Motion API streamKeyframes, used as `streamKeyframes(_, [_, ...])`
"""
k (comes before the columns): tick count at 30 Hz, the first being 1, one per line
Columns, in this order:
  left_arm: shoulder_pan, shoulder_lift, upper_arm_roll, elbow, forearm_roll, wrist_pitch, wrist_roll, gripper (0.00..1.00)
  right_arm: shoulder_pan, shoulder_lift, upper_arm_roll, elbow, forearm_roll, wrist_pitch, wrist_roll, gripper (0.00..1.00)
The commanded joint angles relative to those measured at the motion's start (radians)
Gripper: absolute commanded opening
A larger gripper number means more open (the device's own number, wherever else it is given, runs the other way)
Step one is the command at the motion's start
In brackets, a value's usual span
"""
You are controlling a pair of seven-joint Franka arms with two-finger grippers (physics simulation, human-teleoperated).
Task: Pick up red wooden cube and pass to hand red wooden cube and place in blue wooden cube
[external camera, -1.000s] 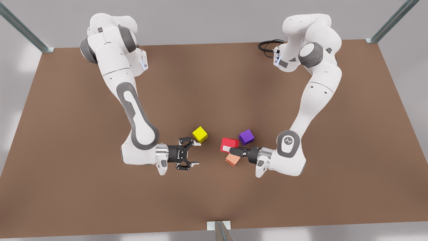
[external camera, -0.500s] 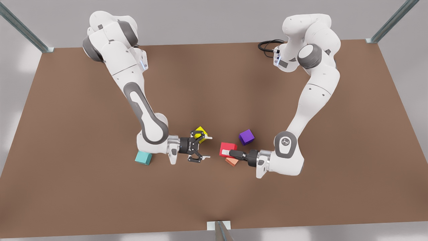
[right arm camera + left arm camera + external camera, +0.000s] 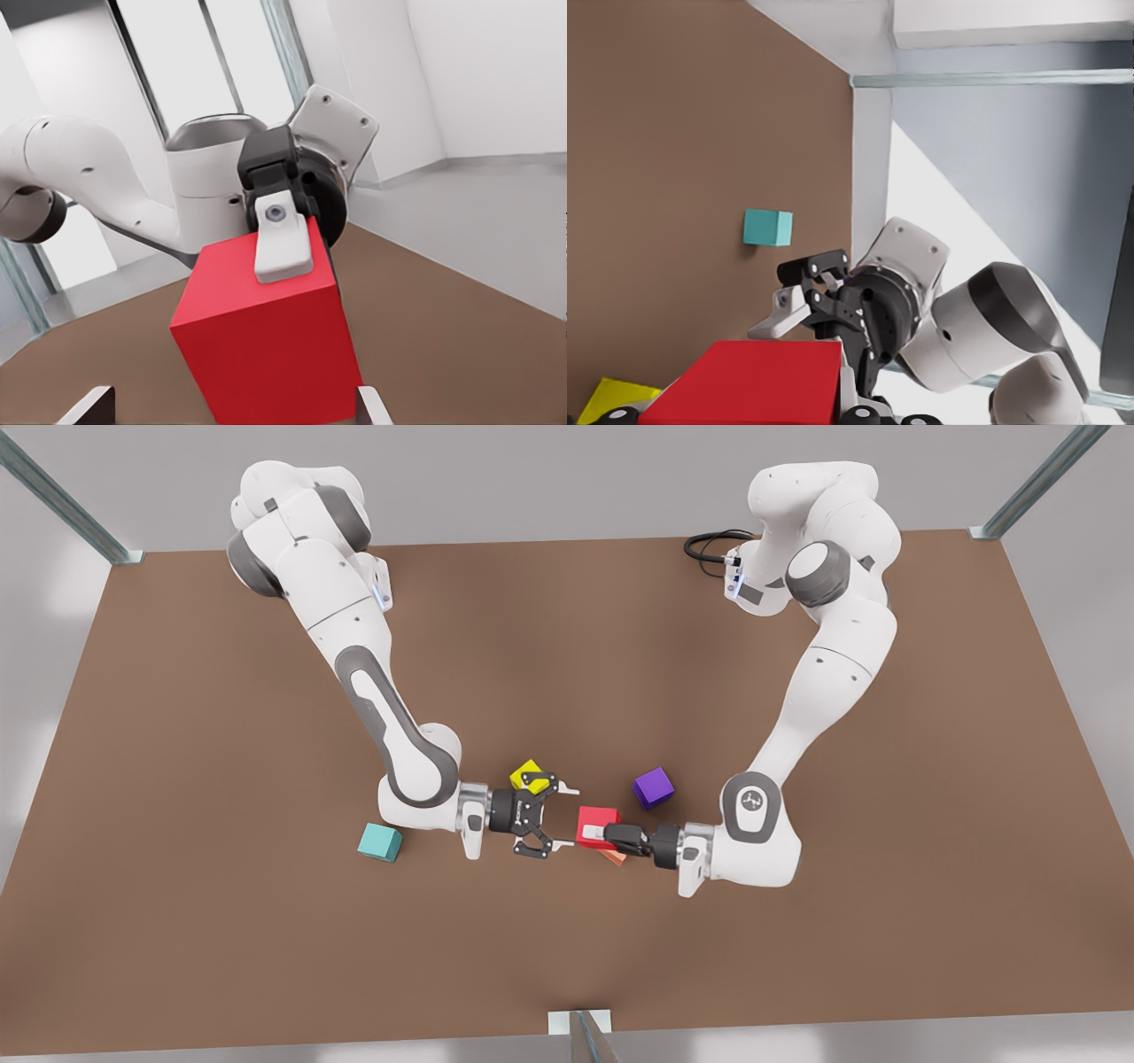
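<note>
— While the red wooden cube sits lower centre in the front view, seemingly lifted off the table, who has it?

— The left gripper, reaching in from the front view's right. It is clamped on the cube from one side, so the far face is free.

— Free for what?

— For the right gripper, just beside it with its fingers spread wide to receive it.

— And the blue wooden cube?

— Lower left, near the right arm's wrist. That is probably why the cube is passed that way.

No readable text, labels, brands or numbers on anything.
</note>
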Motion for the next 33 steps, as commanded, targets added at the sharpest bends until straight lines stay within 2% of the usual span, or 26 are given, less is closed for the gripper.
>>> streamKeyframes(1, [-0.004, -0.002, -0.001, 0.0, -0.02, 0.011, 0.099, 0.58, -0.002, -0.001, 0.0, 0.002, 0.001, 0.006, -0.104, 1.0])
streamKeyframes(15, [-0.008, -0.008, -0.002, -0.001, -0.02, 0.022, 0.078, 0.58, 0.013, 0.054, 0.001, 0.091, -0.001, 0.041, -0.099, 1.0])
streamKeyframes(30, [-0.034, -0.01, -0.004, -0.001, -0.04, 0.066, 0.076, 0.58, 0.024, 0.08, 0.044, 0.114, 0.001, 0.063, -0.101, 1.0])
streamKeyframes(31, [-0.034, -0.008, -0.004, -0.001, -0.04, 0.066, 0.076, 0.58, 0.024, 0.08, 0.044, 0.114, 0.001, 0.066, -0.101, 0.94])
streamKeyframes(32, [-0.034, -0.01, -0.004, -0.001, -0.04, 0.066, 0.076, 0.58, 0.024, 0.08, 0.044, 0.114, 0.001, 0.07, -0.101, 0.75])
streamKeyframes(33, [-0.034, -0.008, -0.004, -0.001, -0.04, 0.066, 0.076, 0.58, 0.024, 0.08, 0.044, 0.115, -0.001, 0.07, -0.101, 0.49])
